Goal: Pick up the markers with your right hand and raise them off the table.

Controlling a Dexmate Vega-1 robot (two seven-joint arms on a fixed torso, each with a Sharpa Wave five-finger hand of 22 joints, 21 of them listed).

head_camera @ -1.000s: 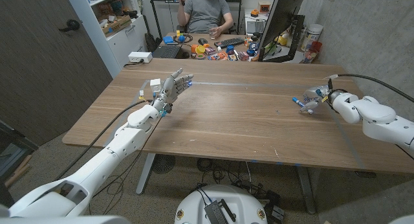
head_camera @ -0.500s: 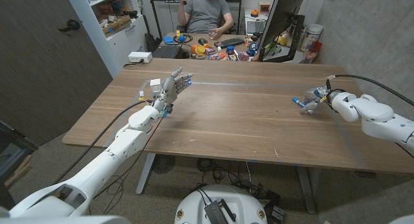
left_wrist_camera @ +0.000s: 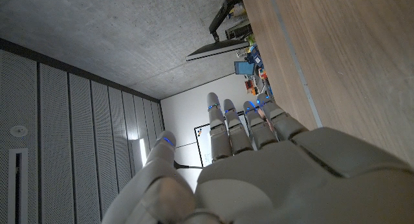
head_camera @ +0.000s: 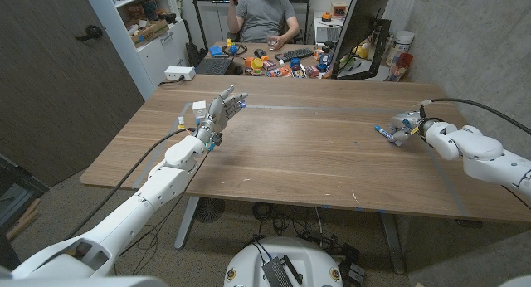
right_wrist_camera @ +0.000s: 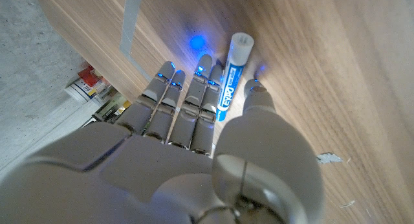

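Your right hand (head_camera: 405, 125) sits low over the wooden table (head_camera: 315, 154), fingers (right_wrist_camera: 194, 94) curled down toward the wood and the thumb (right_wrist_camera: 259, 101) set opposite them. A white marker (right_wrist_camera: 229, 75) with blue lettering lies between the thumb and the fingers, its barrel running out past the fingertips; in the head view its blue end (head_camera: 380, 129) pokes out on the side of the hand toward the table's middle. Whether the fingers truly grip the marker or only bracket it, you cannot tell, nor whether it is off the wood.

Well apart, across the table, your left hand (head_camera: 220, 114) is held above the wood with fingers straight and slightly spread, holding nothing. Just beside it stands a small white box (head_camera: 199, 109); what is in it cannot be made out.

Beyond the far edge, a cluttered desk (head_camera: 282, 65) carries a monitor (head_camera: 365, 26), and a person (head_camera: 265, 17) sits behind it.
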